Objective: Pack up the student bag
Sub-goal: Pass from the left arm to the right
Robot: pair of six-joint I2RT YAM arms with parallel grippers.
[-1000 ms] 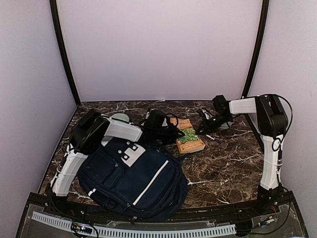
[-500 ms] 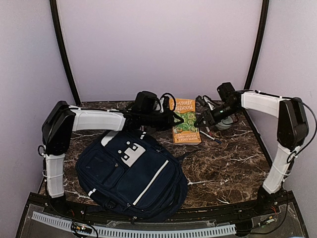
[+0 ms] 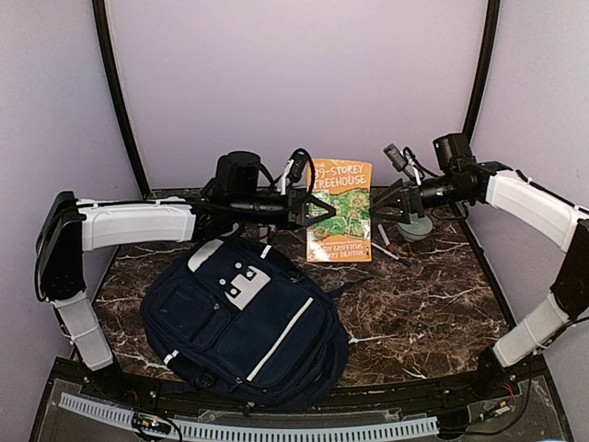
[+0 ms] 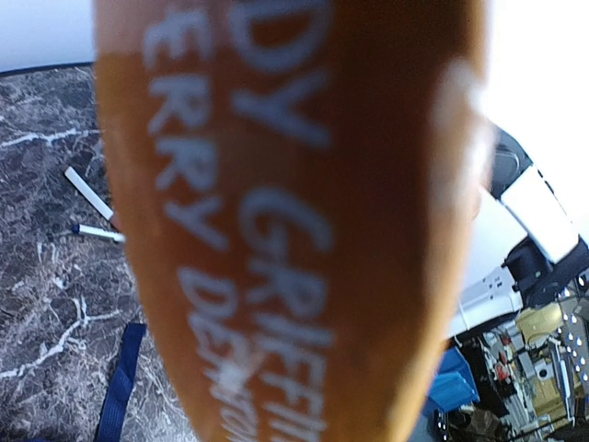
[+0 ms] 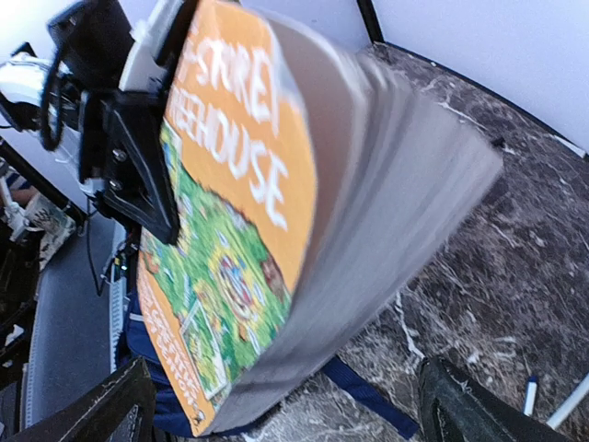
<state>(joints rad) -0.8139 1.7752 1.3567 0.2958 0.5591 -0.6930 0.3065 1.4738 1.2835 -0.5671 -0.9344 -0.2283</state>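
Both arms have risen since half a second ago, and the book (image 3: 340,210), which was propped low against the marble table (image 3: 414,304), now stands upright in the air between the two grippers.

Its orange cover reads "THE 39-STOREY TREEHOUSE" in white. Along the bottom are "ANDY GRIFFITHS" and "TERRY DENTON", and the left wrist view catches parts of those names again, blurred and very close (image 4: 276,221). The middle of the cover is a green illustration.

The left gripper (image 3: 308,204) is clamped on the book's spine-side edge. In the right wrist view its black finger (image 5: 138,175) lies flat against the cover. The right gripper (image 3: 382,204) sits at the opposite, page-side edge with its fingers (image 5: 101,405) spread wide to either side of the block of pages (image 5: 396,212). Whether they touch it I cannot tell.

Below the left gripper, toward the arm bases, the student bag (image 3: 247,322) lies flat on the table, front up. It is navy, with a white stripe, a white slotted patch and zip pockets showing. One of its blue straps (image 4: 120,387) trails on the marble under the book.

Beneath the right gripper lie two pens (image 3: 391,250) and, just beside them, a grey round object (image 3: 414,227).
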